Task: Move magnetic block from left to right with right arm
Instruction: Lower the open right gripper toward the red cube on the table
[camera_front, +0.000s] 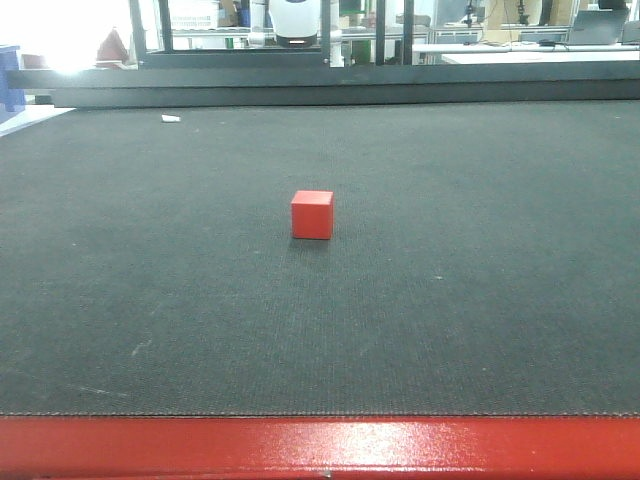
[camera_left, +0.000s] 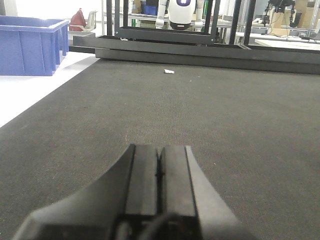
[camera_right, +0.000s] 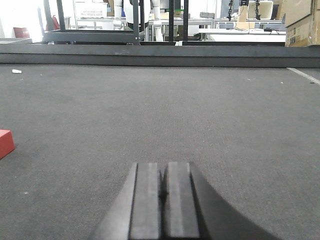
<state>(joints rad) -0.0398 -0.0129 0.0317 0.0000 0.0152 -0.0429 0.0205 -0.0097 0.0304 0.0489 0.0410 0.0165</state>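
Hovering with fingers pressed together, the right gripper (camera_right: 161, 172) has the block (camera_right: 5, 142) at its ten o'clock, alone mid-mat (camera_front: 480, 330). Reaching over unopened would likely shove it away, not grasp it.

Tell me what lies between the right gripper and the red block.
Only bare dark mat, as the right wrist view shows: the red block sits at the frame's left edge, apart from the shut right gripper.

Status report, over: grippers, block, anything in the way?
Left gripper shut, empty. Right gripper shut, empty. Block free on mat, left of right gripper. Only a white scrap, far back.
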